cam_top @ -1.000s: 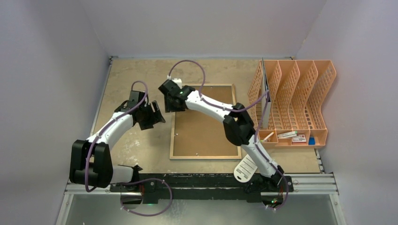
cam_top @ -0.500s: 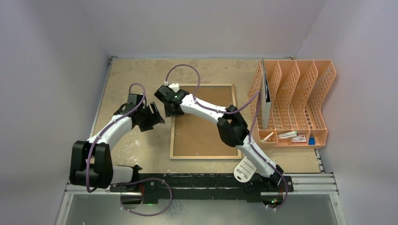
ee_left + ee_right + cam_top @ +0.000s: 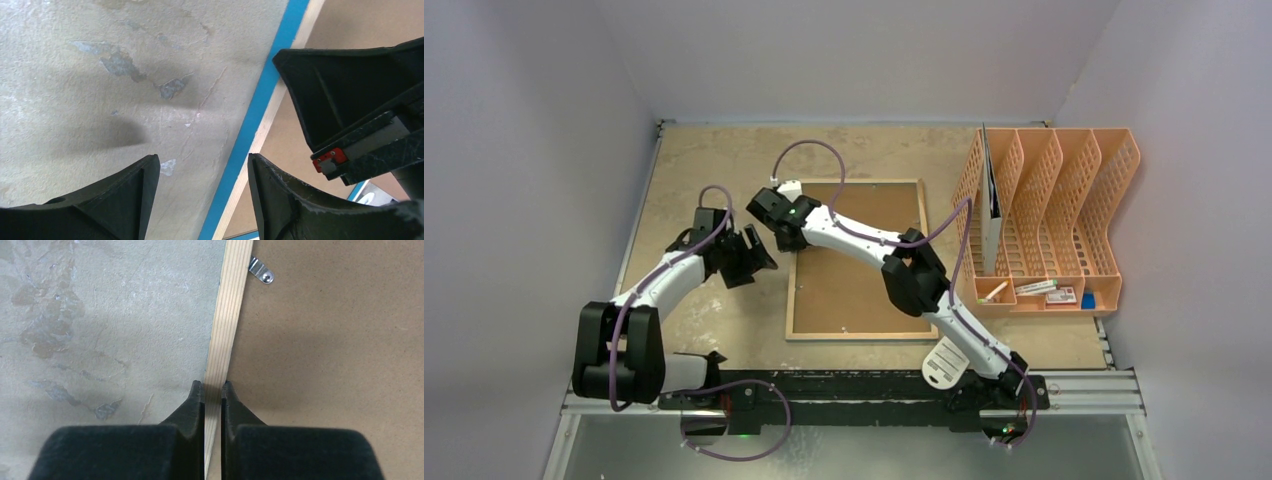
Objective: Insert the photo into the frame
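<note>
The right gripper (image 3: 213,390), having slid toward 6 o'clock, now pinches the wooden side rail of the frame (image 3: 231,315) (left gripper (image 3: 202,161) stays spread nearby).

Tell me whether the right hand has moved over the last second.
Yes. The right hand shifted slightly down the top view, along the frame's left rail.

On table (image 3: 704,160): frame (image 3: 861,335) left of rack (image 3: 1049,220)
</note>
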You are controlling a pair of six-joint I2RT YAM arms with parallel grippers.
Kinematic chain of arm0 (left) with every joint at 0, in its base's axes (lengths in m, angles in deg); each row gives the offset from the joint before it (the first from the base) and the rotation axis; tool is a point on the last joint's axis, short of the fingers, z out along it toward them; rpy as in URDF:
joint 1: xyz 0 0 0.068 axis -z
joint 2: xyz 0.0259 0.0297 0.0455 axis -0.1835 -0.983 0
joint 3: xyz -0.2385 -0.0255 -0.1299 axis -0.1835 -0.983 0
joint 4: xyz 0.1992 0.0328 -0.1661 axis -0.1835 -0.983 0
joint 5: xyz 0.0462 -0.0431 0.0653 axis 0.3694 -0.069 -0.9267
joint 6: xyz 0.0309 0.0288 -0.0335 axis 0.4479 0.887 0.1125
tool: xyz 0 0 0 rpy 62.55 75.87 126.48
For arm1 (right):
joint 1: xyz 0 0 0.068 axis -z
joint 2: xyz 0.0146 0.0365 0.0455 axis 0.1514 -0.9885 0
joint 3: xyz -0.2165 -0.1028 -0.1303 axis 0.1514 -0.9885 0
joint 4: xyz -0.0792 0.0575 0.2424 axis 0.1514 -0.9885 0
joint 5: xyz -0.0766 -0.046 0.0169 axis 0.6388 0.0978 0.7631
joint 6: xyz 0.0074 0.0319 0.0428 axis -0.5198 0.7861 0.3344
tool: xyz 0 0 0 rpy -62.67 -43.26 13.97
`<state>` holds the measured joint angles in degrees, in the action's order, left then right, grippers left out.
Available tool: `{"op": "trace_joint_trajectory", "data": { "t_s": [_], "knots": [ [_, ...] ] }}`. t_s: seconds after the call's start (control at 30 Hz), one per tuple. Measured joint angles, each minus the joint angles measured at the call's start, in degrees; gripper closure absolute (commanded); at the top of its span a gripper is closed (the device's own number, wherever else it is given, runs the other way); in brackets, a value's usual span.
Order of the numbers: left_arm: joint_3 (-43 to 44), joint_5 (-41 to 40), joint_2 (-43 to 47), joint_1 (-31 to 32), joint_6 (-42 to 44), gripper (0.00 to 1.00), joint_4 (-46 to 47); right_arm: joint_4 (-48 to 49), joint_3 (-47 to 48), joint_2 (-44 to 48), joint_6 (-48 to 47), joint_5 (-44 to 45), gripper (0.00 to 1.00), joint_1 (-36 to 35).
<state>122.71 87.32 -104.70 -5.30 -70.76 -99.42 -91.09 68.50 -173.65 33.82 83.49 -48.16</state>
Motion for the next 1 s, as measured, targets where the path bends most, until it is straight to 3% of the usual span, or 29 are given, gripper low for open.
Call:
{"op": "trace_joint_trajectory", "data": {
  "t_s": [0.3,0.47,0.57,0.73,0.9,1.0],
  "knots": [
    [-1.42,7.72,3.23,-0.85,-0.17,0.30,4.26,-0.26,0.11,0.79,2.56,-5.20,1.00,0.79],
    [-1.38,14.84,3.17,-1.40,0.31,0.31,6.69,3.10,-6.12,7.98,3.78,-9.90,1.00,2.36],
    [-0.59,18.60,3.06,-1.42,1.09,0.39,6.69,5.35,-8.63,13.64,4.33,-12.94,1.00,3.41],
    [4.46,29.99,2.14,-1.55,1.05,0.64,8.44,9.01,-10.36,19.78,4.83,-17.73,1.00,4.81],
    [7.26,34.10,2.01,-1.99,-1.68,1.00,6.14,11.41,-10.82,21.24,5.03,-19.96,0.99,4.92],
    [9.62,33.97,1.57,-2.34,-1.44,1.00,2.29,11.47,-10.78,21.57,5.35,-20.46,0.63,5.07]
  ]
}}
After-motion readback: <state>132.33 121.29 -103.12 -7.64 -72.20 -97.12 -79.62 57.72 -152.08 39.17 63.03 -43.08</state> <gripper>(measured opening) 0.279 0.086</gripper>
